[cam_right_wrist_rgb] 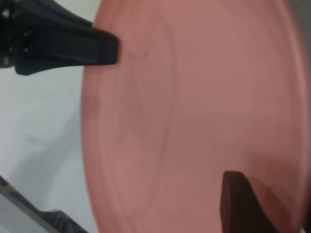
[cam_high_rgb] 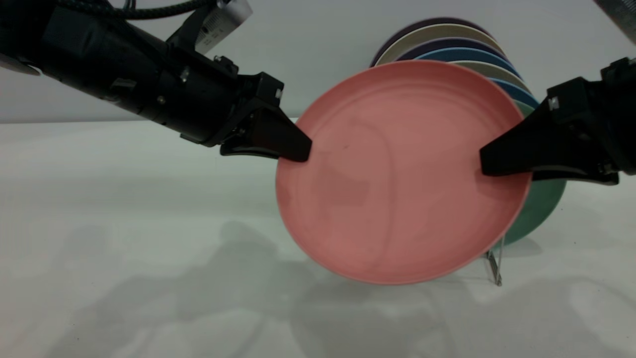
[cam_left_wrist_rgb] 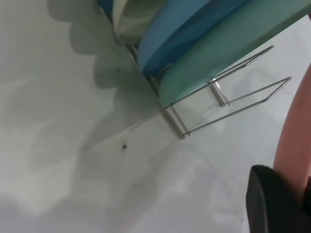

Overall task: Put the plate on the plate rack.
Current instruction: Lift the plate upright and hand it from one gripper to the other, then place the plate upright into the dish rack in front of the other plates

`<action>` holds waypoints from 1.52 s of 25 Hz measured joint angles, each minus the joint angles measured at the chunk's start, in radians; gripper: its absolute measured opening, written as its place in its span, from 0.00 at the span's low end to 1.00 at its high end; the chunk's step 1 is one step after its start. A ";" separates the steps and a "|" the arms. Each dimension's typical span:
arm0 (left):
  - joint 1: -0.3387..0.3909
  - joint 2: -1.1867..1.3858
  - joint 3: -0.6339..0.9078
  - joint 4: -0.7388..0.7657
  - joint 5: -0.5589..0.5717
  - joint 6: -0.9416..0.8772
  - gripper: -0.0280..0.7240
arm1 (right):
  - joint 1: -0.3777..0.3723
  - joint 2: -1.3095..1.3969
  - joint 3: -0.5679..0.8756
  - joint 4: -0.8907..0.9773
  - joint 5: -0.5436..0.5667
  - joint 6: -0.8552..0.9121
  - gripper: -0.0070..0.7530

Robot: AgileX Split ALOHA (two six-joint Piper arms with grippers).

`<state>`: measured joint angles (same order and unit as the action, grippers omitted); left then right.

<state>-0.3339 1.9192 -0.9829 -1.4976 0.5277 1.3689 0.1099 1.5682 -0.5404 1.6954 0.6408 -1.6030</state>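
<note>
While the left hand grips it by one edge and the right hand closes on the opposite edge, the plate (cam_high_rgb: pixel 402 174) hangs upright above the counter (cam_high_rgb: pixel 124 223), its face toward the exterior camera and tilted a little. The left hand (cam_high_rgb: pixel 298 149) is clenched on the rim at the exterior view's left; the right hand (cam_high_rgb: pixel 489 164) is half open around the rim, still closing, at that view's right. Each hand has one dark finger lying across the pink face, the other hidden behind the plate.

Just behind the plate stands the rack (cam_high_rgb: pixel 494 266), of which only a thin wire foot shows in the exterior view, below the plate's lower edge. A green plate (cam_high_rgb: pixel 539 209) stands in it nearest the pink one, with blue plates (cam_high_rgb: pixel 467 54) and paler ones filed behind.

From the left wrist, the rack's (cam_left_wrist_rgb: pixel 228 97) front wire loops stand bare, beside the green plate (cam_left_wrist_rgb: pixel 233 48), and the pink rim (cam_left_wrist_rgb: pixel 294 150) shows close by, not touching the wires.
</note>
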 joint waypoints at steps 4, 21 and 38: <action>-0.030 0.000 0.000 -0.030 0.001 0.032 0.06 | 0.000 0.035 0.000 0.027 0.049 -0.036 0.42; -0.049 -0.010 0.002 -0.047 0.008 0.057 0.23 | 0.000 0.046 -0.001 -0.004 -0.001 -0.116 0.20; 0.065 -0.177 0.002 0.048 0.001 -0.045 0.74 | 0.000 -0.219 -0.214 -0.565 -0.120 -0.105 0.20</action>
<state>-0.2688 1.7426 -0.9809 -1.4496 0.5285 1.3244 0.1099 1.3496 -0.7541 1.1300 0.5209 -1.7075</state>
